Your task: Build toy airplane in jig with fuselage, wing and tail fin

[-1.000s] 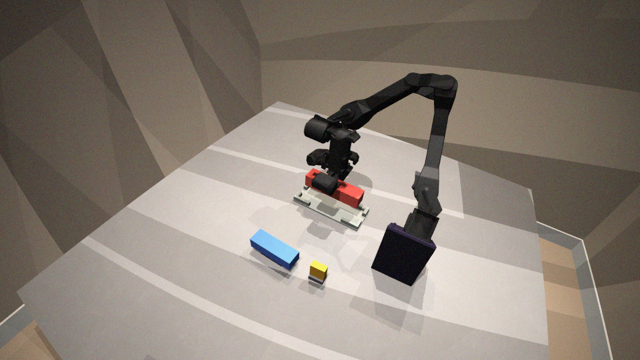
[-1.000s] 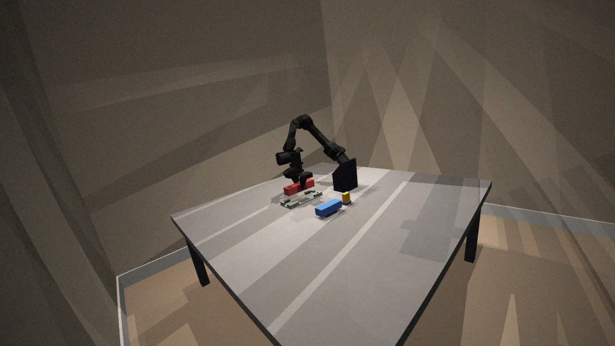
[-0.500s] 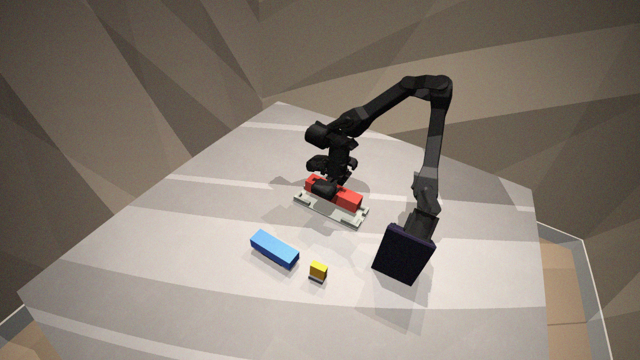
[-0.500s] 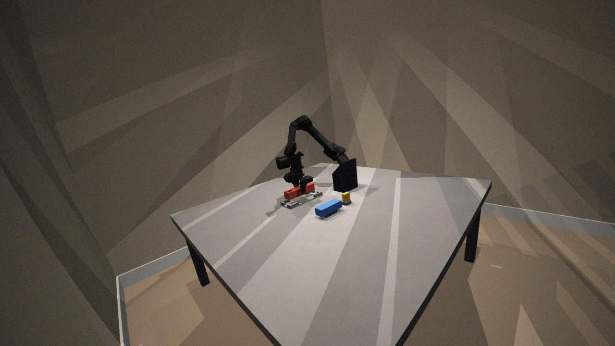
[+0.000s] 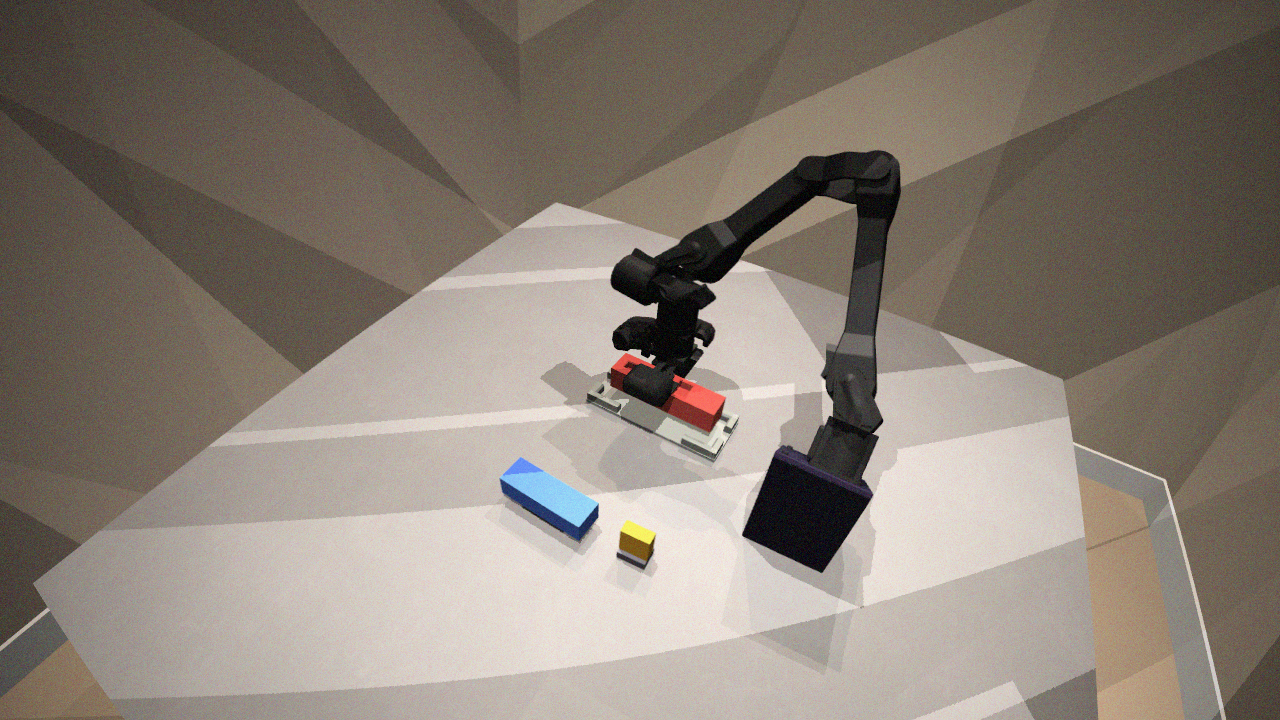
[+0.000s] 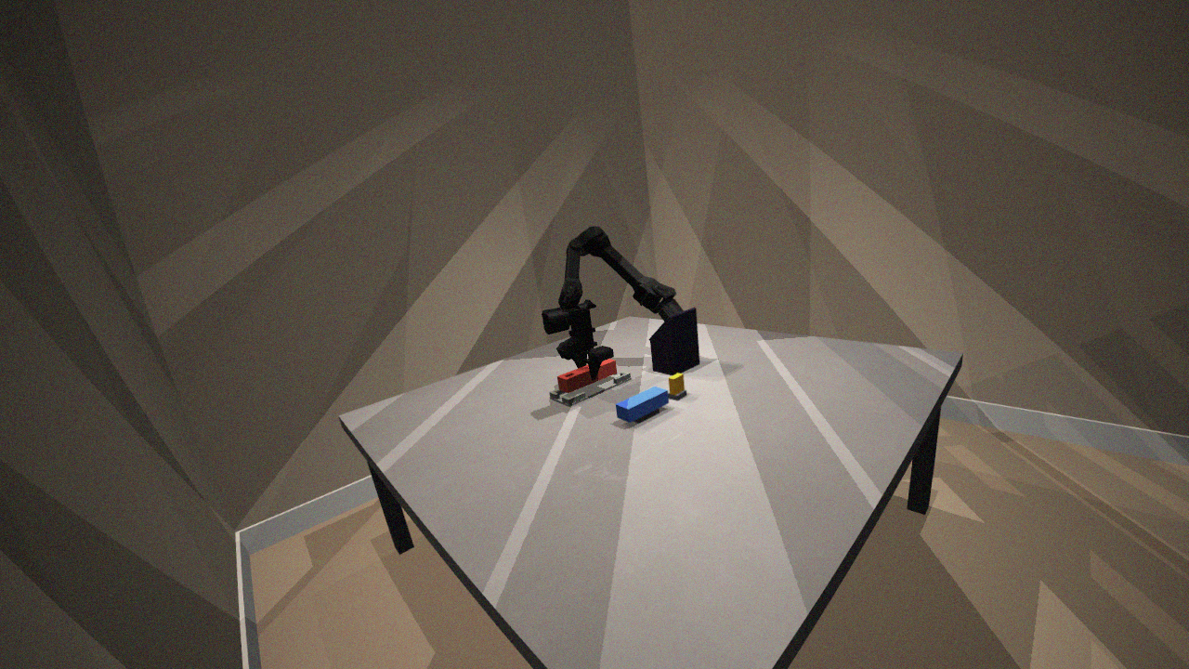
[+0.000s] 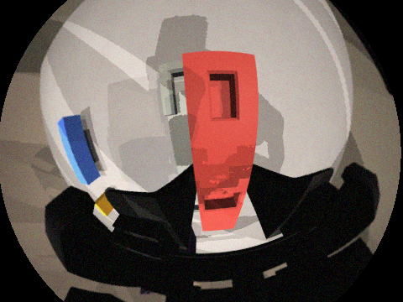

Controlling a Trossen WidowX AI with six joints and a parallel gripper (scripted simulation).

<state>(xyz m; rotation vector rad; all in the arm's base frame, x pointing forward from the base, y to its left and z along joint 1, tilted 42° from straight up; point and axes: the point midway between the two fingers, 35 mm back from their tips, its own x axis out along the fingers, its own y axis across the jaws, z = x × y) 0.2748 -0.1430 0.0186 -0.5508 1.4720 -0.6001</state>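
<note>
The red fuselage (image 5: 699, 403) (image 6: 575, 381) (image 7: 224, 134) is level, its two open sockets facing up. My gripper (image 5: 666, 377) (image 6: 587, 369) (image 7: 217, 164) is shut on it across its sides. It hangs low over the pale grey-green jig (image 5: 650, 424) (image 6: 570, 400) (image 7: 168, 101), lined up lengthwise; a small gap seems to remain beneath it. The fuselage hides most of the cradle in the wrist view. The blue wing (image 5: 550, 499) (image 6: 642, 404) (image 7: 79, 148) and the yellow tail fin (image 5: 637, 540) (image 6: 675, 384) (image 7: 104, 204) stand apart from the jig.
The arm's dark base (image 5: 807, 508) (image 6: 674, 342) stands to the right of the jig in the top view. The wing and fin are close together on the grey table (image 5: 358, 617) (image 6: 689, 532), on the near side of the jig in that view.
</note>
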